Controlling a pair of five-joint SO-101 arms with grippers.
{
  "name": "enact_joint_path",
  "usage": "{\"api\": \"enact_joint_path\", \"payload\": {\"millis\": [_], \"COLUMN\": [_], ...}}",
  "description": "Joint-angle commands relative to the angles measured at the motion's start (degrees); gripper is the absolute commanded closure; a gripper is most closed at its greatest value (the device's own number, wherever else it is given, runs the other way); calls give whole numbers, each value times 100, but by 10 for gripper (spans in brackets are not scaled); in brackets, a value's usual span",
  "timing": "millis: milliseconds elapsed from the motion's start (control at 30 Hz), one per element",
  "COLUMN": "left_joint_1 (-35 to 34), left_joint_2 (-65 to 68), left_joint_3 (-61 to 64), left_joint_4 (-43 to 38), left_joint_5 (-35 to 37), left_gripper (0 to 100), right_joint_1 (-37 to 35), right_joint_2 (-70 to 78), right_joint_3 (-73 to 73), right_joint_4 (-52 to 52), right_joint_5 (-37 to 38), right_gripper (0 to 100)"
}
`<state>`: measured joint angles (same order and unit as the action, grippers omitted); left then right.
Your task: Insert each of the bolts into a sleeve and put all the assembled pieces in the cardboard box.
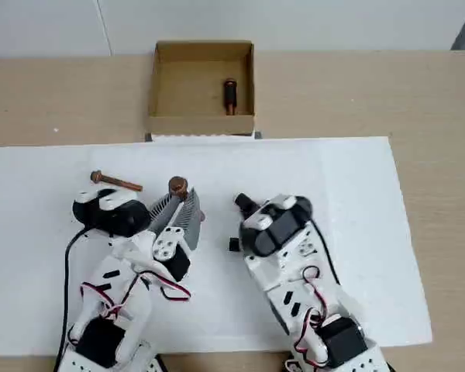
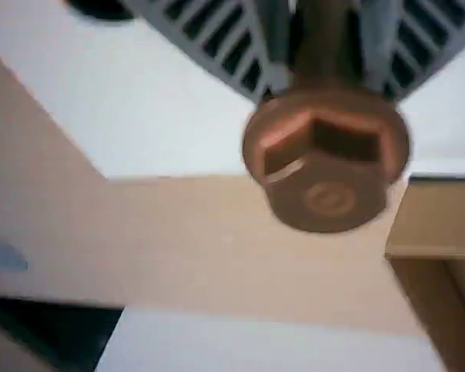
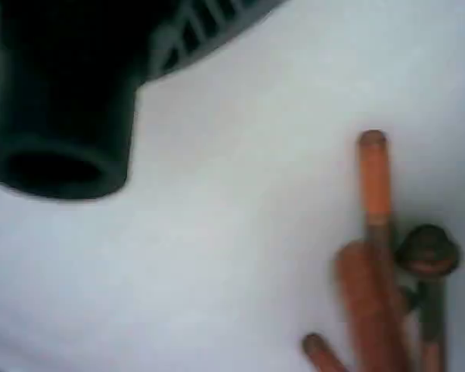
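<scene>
My left gripper is shut on a copper bolt, which it holds upright over the white sheet. The bolt's hex head faces the left wrist camera between the grey ribbed fingers. My right gripper is shut on a black sleeve; the sleeve's open end shows in the right wrist view. The two grippers stand side by side, a short gap apart. A second bolt lies loose on the sheet, left of the left gripper. The cardboard box at the back holds one assembled piece.
A white sheet covers the table in front of the box. A small black piece lies beside the right arm. Blurred copper bolt shapes show in the right wrist view. Bare wooden table flanks the box.
</scene>
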<state>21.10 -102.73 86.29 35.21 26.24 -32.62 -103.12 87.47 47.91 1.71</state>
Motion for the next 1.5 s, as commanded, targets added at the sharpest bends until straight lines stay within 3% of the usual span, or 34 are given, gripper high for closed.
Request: {"api": "enact_joint_path", "payload": {"millis": [0,133,467,867,1467], "left_joint_1": [18,26,62,343,343], "left_joint_2": [-132,-132,-132,-132,-123], "left_joint_3": [4,4,-4,57,295], "left_joint_4": [-695,-1064,-1037,-589,-563], "left_joint_5": [343,712,967,967,958], "left_gripper": [995,995,995,995,995], "right_joint_1": [-286,-365,-532,-620,-629], "right_joint_2": [-84,-84,-84,-84,-84], "right_joint_3": [53,316,703,554,132], "right_joint_4": [-154,-418,-1552,-1560,-1560], "right_joint_5": [-9,273,1248,1495,1495], "right_gripper": [996,996,996,996,996]}}
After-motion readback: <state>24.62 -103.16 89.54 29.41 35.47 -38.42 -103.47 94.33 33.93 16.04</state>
